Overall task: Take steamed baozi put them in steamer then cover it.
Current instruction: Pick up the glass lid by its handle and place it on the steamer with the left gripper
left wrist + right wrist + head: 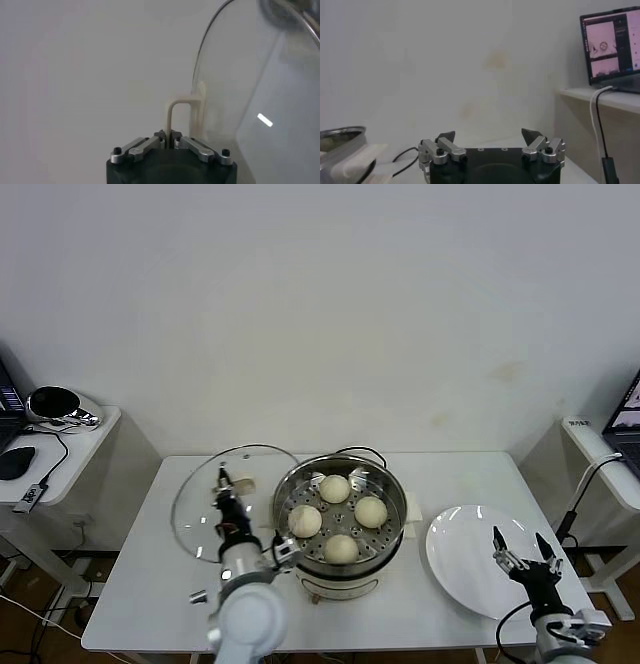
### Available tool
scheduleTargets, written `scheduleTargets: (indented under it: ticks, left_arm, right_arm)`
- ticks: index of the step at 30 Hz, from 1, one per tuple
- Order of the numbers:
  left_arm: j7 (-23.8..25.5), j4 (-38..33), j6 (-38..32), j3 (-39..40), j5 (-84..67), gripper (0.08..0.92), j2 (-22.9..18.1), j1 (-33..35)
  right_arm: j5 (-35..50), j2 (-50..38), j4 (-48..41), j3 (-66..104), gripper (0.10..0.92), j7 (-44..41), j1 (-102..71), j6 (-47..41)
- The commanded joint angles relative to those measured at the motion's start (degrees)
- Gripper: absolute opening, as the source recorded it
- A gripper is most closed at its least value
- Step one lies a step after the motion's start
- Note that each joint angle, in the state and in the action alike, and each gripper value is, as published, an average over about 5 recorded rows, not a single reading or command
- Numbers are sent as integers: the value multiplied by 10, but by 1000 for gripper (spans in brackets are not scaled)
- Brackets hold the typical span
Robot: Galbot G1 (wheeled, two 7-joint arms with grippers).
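The steamer stands mid-table, uncovered, with several pale baozi on its perforated tray. The cover, a clear glass lid with a metal rim, is just left of the pot. My left gripper is shut on its cream handle. The left wrist view shows the thin handle bar pinched between the fingertips of that gripper, and the glass standing tilted beside it. My right gripper hangs open and empty over the white plate; in its wrist view the gripper holds nothing.
A flat white plate lies right of the steamer. The pot's cord runs behind it. A side table with a shiny helmet-like object stands at far left. A shelf with a laptop is at far right.
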Motion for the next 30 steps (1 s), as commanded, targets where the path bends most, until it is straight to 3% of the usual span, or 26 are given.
scheduleTargets:
  ticks: [1, 10, 30]
  left_arm:
    - [10, 45, 25, 129, -8, 131, -40, -68]
    - [-26, 84, 25, 183, -55, 131, -43, -104]
    - [-3, 118, 26, 189, 10, 131, -43, -83]
  right_arm:
    - [-10, 3, -14, -1, 823, 1, 4, -1]
    - [-16, 8, -16, -2, 823, 2, 4, -3]
    - [-17, 7, -12, 0, 823, 2, 6, -2]
